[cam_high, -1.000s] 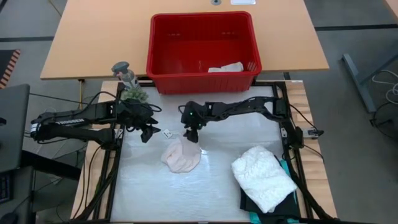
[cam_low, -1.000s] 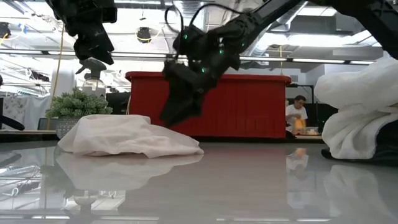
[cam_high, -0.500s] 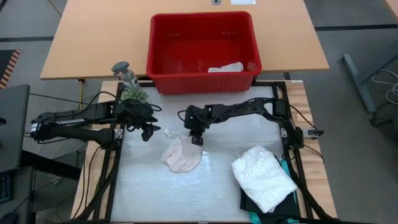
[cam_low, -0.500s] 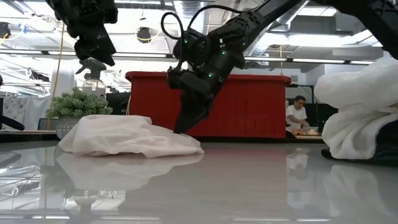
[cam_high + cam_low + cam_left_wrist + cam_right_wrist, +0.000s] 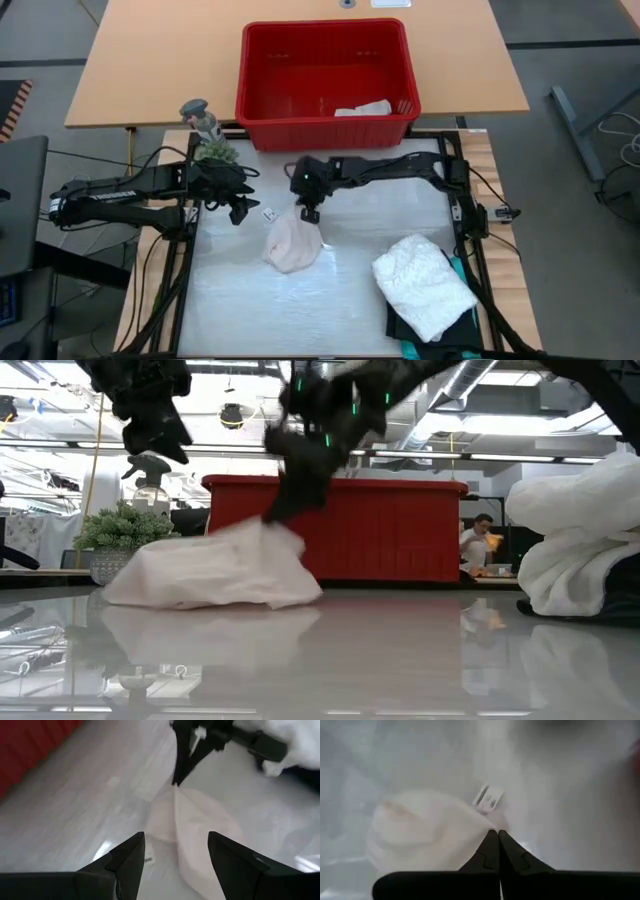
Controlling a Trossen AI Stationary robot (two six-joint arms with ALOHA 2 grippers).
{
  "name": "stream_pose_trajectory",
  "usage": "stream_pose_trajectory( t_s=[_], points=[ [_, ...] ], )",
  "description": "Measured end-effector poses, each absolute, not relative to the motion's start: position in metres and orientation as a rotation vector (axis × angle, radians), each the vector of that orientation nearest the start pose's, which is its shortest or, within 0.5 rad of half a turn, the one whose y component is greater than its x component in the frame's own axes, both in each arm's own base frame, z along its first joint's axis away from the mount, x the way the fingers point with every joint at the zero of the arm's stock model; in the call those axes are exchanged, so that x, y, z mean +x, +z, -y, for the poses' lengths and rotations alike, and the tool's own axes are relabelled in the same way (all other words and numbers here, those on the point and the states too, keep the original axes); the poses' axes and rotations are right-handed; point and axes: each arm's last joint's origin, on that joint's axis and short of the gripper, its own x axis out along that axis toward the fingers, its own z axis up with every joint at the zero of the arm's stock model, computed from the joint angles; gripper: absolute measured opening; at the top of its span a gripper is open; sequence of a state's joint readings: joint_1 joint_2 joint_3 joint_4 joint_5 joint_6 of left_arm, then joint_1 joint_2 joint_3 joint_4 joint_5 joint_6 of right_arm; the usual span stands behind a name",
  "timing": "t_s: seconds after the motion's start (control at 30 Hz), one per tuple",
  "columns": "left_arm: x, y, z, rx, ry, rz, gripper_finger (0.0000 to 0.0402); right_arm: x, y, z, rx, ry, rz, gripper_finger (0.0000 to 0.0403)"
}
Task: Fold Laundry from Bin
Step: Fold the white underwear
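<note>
Since a second ago, right end effector [image 5: 308, 214] has clamped shut on the cloth [image 5: 293, 245] edge and lifted it off the counter [image 5: 340, 300]; the rest still lies there. Left end effector [image 5: 238, 212], open, waits nearby. Best raise slowly, keeping the pinch firm.

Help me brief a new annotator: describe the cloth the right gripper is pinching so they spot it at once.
Start at the red bin, then drop onto the shiny mat in front of it. The small pale cloth lies mid-mat, one edge pinched up by the shut right gripper. The white folded towel lies farther right, bigger and textured.
</note>
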State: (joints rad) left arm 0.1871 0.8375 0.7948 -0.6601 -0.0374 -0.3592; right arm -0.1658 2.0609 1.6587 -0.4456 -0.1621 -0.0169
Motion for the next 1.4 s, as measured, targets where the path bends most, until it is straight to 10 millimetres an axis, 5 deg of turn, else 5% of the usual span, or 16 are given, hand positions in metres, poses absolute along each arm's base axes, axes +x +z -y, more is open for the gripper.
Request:
stream_pose_trajectory(
  t_s=[0.2,0.33,0.57,0.67,0.8,1.03,1.23,1.4],
  points=[
    [0.167,0.294,-0.033,-0.389,0.338,-0.559,0.0206,0.446,0.294,0.066,-0.095,-0.114,-0.782,0.0014],
    [0.166,0.294,-0.035,-0.367,0.396,-0.555,0.0206,0.435,0.322,0.026,-0.361,-0.114,-0.85,0.0014],
    [0.166,0.293,-0.036,-0.336,0.422,-0.548,0.0206,0.434,0.278,-0.075,-0.641,0.198,-0.998,0.0019],
    [0.168,0.28,-0.036,-0.355,0.426,-0.55,0.0206,0.437,0.256,-0.096,-0.623,0.282,-1.022,0.0062],
    [0.17,0.252,-0.035,-0.425,0.385,-0.564,0.0206,0.432,0.238,-0.088,-0.393,0.258,-1.186,0.0148],
    [0.172,0.213,-0.031,-0.504,0.294,-0.52,0.0206,0.435,0.25,-0.061,-0.125,0.063,-1.167,0.027],
    [0.172,0.21,-0.03,-0.355,0.288,-0.514,0.0206,0.438,0.241,-0.057,-0.132,0.166,-1.178,0.0284],
    [0.172,0.209,-0.029,-0.391,0.291,-0.524,0.0206,0.446,0.245,-0.055,-0.166,0.208,-1.082,0.0285]
  ],
)
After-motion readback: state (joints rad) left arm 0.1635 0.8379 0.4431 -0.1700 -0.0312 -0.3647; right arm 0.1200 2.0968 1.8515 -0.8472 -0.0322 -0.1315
